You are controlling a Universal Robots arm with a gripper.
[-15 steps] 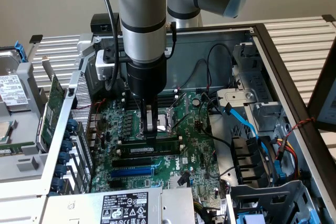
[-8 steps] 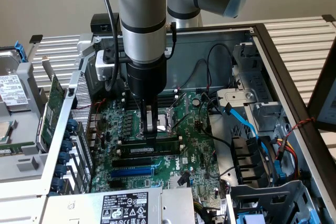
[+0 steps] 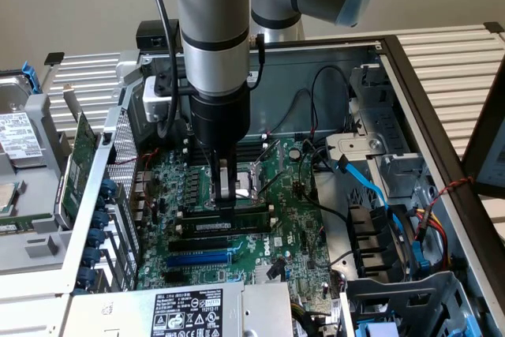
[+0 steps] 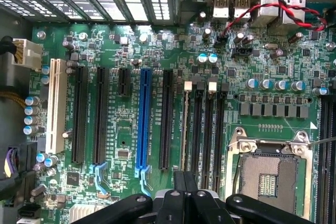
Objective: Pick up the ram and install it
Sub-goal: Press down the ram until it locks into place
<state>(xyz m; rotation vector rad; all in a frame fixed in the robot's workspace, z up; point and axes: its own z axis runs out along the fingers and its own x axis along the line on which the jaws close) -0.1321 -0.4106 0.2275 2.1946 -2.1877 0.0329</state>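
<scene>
The ram is a thin green stick standing on edge in a memory slot of the motherboard, just in front of the CPU socket. My gripper points straight down with its fingers shut, their tips at the ram's top edge near the middle; I cannot tell whether they touch it. In the wrist view the ram shows edge-on as a pale line in the memory slot nearest the black card slots. The shut gripper hangs over the middle of that slot.
Three empty black memory slots lie beside the ram, next to the open CPU socket. A blue card slot and black ones run parallel. Blue and black cables crowd the exterior view's right. The power supply sits in front.
</scene>
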